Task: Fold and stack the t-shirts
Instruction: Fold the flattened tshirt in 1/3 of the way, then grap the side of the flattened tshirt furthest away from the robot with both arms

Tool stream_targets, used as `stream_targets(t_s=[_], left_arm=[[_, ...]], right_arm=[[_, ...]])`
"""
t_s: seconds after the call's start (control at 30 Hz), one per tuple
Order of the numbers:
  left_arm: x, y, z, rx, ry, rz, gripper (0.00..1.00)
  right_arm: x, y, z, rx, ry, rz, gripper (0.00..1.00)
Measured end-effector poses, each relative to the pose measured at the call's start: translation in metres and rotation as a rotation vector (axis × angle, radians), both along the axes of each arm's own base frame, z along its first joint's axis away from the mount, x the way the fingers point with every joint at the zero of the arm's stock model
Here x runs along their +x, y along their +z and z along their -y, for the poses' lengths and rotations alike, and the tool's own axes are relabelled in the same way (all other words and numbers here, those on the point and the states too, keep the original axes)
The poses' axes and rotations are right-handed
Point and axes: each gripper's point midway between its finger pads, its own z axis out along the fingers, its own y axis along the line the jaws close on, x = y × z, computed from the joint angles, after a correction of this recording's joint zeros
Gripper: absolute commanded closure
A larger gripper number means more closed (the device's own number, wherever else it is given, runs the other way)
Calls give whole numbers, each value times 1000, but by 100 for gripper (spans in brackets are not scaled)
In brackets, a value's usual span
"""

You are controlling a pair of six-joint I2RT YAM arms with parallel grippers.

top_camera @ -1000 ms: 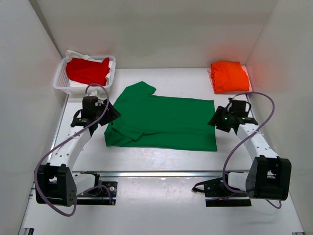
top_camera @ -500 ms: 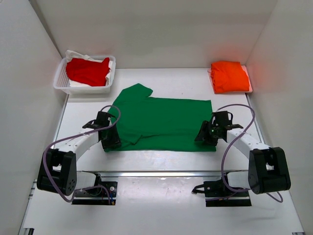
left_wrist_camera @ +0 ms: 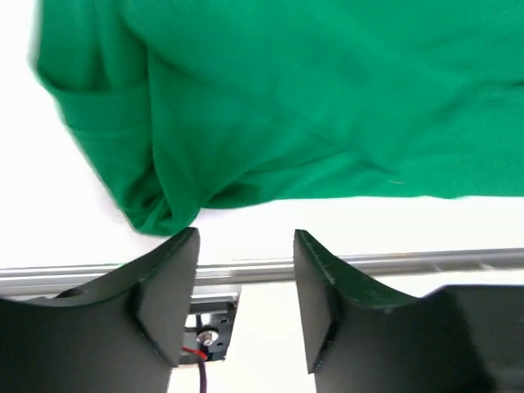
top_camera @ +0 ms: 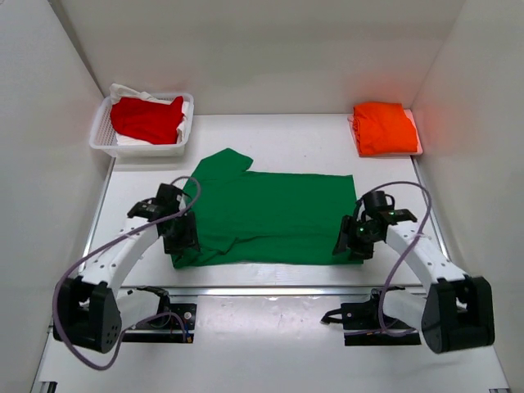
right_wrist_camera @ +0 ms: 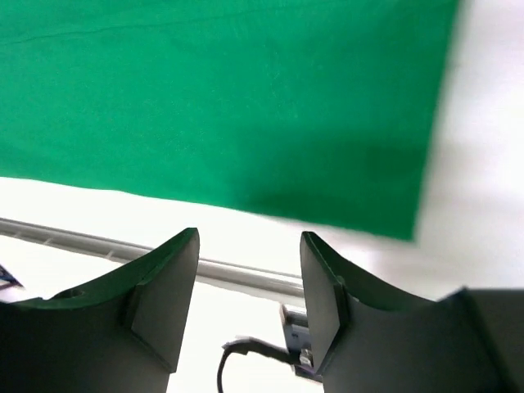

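Lowering the left tool (left_wrist_camera: pixel 246 246) and right tool (right_wrist_camera: pixel 250 246), both gaping and empty, evenly onto the nearest edge of the bright green cloth t-shirt (top_camera: pixel 270 217) spread flat on the white table (top_camera: pixel 278 135) just ahead of their tips should probably catch both corners without bunching.

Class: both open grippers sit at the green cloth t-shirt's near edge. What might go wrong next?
1. The left gripper faces the bunched corner of the green cloth t-shirt; it may pinch only some layers, skewing the fold.
2. The right gripper sits just off the flat hem and may close on nothing.
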Motion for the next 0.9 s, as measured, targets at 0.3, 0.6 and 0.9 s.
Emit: stream_targets(t_s=[0.3, 0.6, 0.9], left_arm=[[132, 134, 28, -132, -6, 397, 36], [293, 72, 56, -129, 18, 376, 42], [370, -8, 51, -99, 89, 357, 27]], right_arm=[[93, 97, 39, -71, -70, 308, 50], [186, 68, 43, -78, -119, 347, 53], [223, 51, 66, -101, -186, 399, 54]])
